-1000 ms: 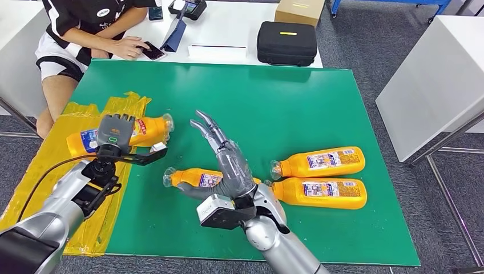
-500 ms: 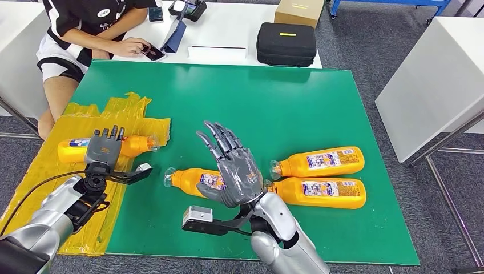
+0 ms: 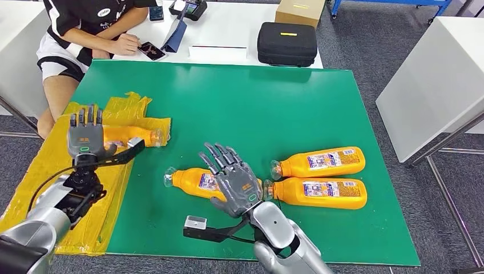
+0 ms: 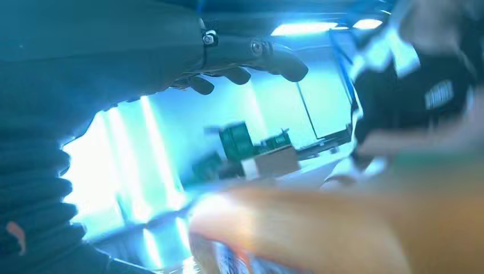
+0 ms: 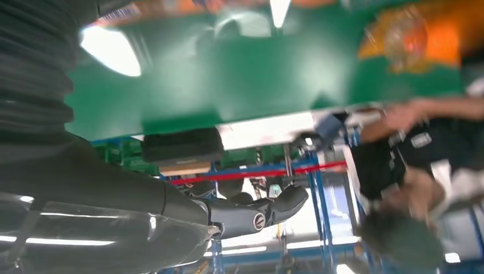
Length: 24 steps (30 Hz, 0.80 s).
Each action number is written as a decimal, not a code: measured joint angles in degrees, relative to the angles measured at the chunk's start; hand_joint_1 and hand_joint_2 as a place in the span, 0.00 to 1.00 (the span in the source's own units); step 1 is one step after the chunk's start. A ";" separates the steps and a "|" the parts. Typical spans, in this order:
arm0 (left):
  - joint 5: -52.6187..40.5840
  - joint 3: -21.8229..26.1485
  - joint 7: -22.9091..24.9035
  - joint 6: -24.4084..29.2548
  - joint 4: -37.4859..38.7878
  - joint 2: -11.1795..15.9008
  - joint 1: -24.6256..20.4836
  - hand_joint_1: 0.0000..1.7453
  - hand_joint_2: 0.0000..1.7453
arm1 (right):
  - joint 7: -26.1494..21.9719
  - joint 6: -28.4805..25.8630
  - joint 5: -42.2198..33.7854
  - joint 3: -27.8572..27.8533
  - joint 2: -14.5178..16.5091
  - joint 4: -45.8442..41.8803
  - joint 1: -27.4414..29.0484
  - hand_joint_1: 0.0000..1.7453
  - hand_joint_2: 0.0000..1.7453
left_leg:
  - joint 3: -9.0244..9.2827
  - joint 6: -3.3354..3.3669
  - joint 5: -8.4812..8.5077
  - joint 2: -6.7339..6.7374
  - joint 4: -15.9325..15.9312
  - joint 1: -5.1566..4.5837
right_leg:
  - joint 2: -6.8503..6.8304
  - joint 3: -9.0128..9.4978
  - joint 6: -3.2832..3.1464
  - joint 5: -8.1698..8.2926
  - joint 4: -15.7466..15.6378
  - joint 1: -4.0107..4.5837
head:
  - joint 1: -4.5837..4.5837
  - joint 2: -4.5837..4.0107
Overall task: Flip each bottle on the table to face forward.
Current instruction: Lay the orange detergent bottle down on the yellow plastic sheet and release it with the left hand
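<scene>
Bottles lie on their sides across the green table (image 3: 274, 97), four of them, and we start from our two hands. Our right hand (image 3: 234, 181), low in the centre of the frame, has dropped over the last second from a raised, edge-on pose to a flat, spread one, and now hovers just over the label end of the middle bottle (image 3: 191, 180). Its fingers are apart and hold nothing; whether they touch the bottle we cannot tell.

Our left hand (image 3: 84, 134), at the left of the frame, has lifted with its fingers spread upward and empty. The left bottle (image 3: 128, 136) it was covering a second ago now lies free just right of it on the yellow sheet (image 3: 43, 171), cap toward the right, having shifted lower and back again in between.

Further out, at centre right, two more bottles, the upper (image 3: 319, 161) and the lower (image 3: 318, 192), rest side by side with labels up, unmoved. A person (image 3: 85, 28) sits at the upper left with a phone (image 3: 150, 50).

We judge the left bottle released and the middle bottle next in hand.
</scene>
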 joint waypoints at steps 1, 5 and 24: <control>3.55 2.96 -4.58 1.55 -0.50 -0.50 -0.73 0.00 0.50 | 0.89 -0.08 0.63 0.16 -0.10 1.24 -0.16 0.00 1.00 | 0.00 0.00 0.00 0.00 0.00 0.00 | 0.00 0.01 0.00 0.00 0.00 0.00 | 0.00 0.00; 19.24 17.04 -25.08 0.65 -3.63 -3.74 -3.97 0.00 0.00 | 5.47 -1.36 3.59 0.49 -0.12 7.21 -1.47 0.00 1.00 | 0.00 0.02 0.01 -0.01 0.01 -0.01 | 0.00 0.03 0.02 0.04 0.00 0.00 | -0.02 0.00; 40.06 32.10 -44.76 -10.88 -18.39 -15.99 -2.06 0.00 0.00 | 15.38 -2.70 9.50 0.11 0.91 25.65 -5.61 0.02 1.00 | 0.04 0.02 0.00 -0.01 0.01 -0.02 | 0.01 0.10 0.04 0.03 -0.02 0.00 | -0.01 0.00</control>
